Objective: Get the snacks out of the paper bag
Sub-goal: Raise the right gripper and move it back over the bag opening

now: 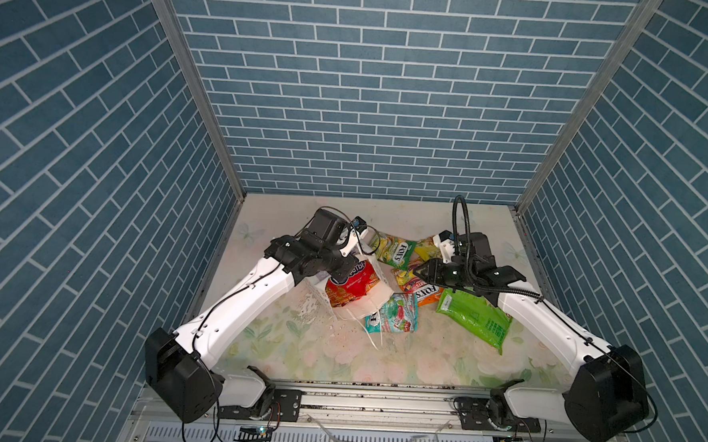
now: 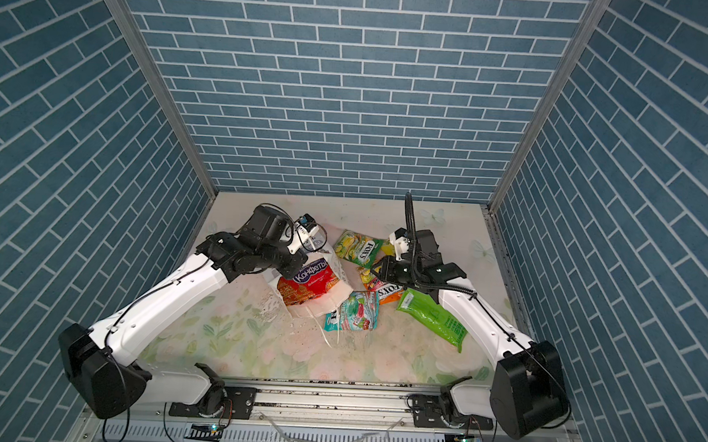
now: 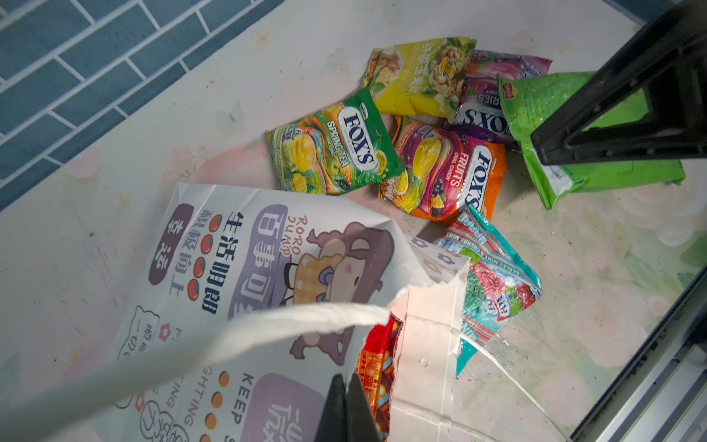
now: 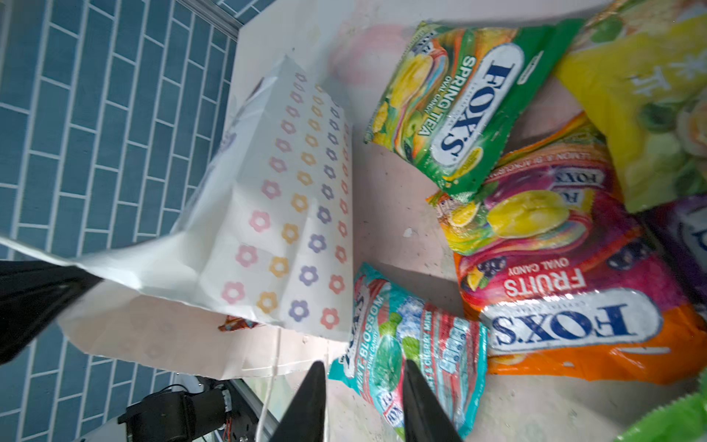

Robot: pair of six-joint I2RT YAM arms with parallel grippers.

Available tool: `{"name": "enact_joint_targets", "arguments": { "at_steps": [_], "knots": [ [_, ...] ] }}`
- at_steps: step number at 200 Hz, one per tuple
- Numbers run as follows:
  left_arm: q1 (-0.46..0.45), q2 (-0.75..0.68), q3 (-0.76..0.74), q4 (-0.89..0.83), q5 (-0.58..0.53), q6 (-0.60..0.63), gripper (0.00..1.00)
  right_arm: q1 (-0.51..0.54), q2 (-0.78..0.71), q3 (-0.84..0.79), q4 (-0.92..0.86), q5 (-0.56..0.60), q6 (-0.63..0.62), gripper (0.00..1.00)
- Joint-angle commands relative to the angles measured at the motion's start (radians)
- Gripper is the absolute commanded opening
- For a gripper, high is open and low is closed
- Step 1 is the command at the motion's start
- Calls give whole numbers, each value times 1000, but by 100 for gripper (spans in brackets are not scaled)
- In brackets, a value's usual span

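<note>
- On the floral table (image 1: 440,359), left of middle in both top views: one paper bag (image 1: 364,305) (image 2: 318,307), lying on its side. The cartoon-face panel (image 3: 229,268) faces up and the flower-ring panel (image 4: 275,191) forms its flank. The mouth gapes toward the loose packets.
- Cord handles (image 3: 267,325): two seen in the left wrist view. One is thick and blurred near the lens, the other a thin strand trailing onto the table.
- Snacks, counted: seven packets, one in the bag and six out.
- In the bag, one: large red packet (image 1: 353,290) (image 2: 307,286), seen through the mouth.
- Out on the table, six, clustered right of the bag:
- green FOX'S packet (image 1: 394,249) (image 4: 451,107), one corner lapping the orange one
- yellow packet (image 3: 417,76), farthest back
- purple packet (image 3: 493,88), mostly covered by its neighbours
- orange packet (image 1: 421,294) (image 4: 574,298), mid-cluster
- teal packet (image 1: 393,315) (image 2: 353,313), just beside the bag's mouth
- large bright green packet (image 1: 476,320) (image 3: 535,107), nearest the right arm
- Grippers: two.
- Left gripper (image 3: 346,382): jaws together, pinched on the bag's upper rim and holding that wall lifted.
- Right gripper (image 4: 363,365): jaws apart with nothing between them, hanging over one end of the teal packet.
</note>
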State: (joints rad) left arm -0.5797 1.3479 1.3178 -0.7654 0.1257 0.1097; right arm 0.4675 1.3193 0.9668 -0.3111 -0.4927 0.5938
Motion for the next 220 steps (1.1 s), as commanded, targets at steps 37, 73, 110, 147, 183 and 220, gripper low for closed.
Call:
{"name": "enact_joint_targets", "arguments": {
  "at_steps": [37, 73, 110, 147, 183, 220],
  "knots": [
    [1, 35, 20, -71, -22, -10, 0, 5, 12, -32, 101, -90, 49, 34],
    [1, 73, 83, -79, -18, -5, 0, 6, 6, -23, 102, -89, 47, 33],
    [3, 117, 204, -93, -79, -67, 0, 10, -20, 15, 90, -81, 20, 33],
    [4, 195, 367, -117, -129, -147, 0, 19, 9, 147, 19, -49, -40, 32],
    [9, 278, 503, -123, -119, -210, 0, 45, 114, 399, -121, 37, -116, 31],
    [9, 309, 530, -69, -95, -259, 0, 116, 292, 695, -460, 146, -165, 30]
  ]
}}
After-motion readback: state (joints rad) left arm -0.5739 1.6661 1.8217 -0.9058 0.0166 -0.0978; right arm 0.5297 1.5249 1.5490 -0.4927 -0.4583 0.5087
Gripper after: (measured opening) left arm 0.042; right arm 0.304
